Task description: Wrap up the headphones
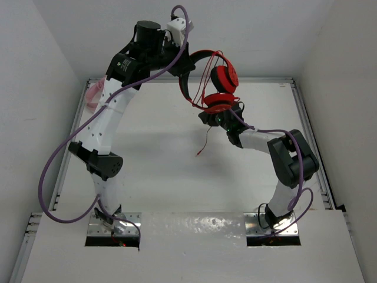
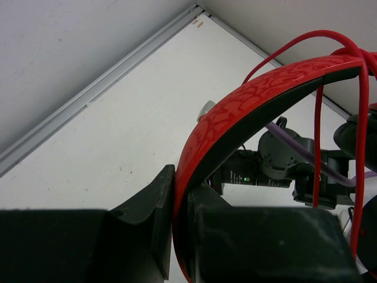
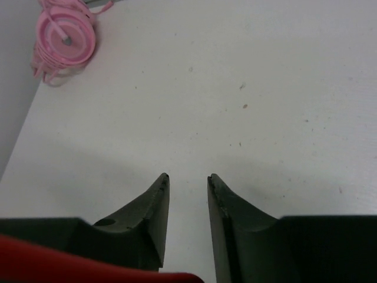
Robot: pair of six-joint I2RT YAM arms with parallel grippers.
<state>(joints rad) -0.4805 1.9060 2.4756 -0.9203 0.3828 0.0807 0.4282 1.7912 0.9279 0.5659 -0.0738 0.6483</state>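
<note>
Two jobs: left claw clamps the headband steady; right claw, narrowly parted and empty, should catch the dangling cable.

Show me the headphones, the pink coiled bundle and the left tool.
headphones (image 1: 225, 76), top external view, upper red earcup
pink coiled bundle (image 3: 65, 38), right wrist view, middle of the coil
left tool (image 2: 178, 183), left wrist view, between its fingertips, at the headband

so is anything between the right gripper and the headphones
Nothing visible. The right gripper sits open close beside the headphones, which the left gripper clamps by the headband. The pink cable bundle lies well off to the side.
</note>
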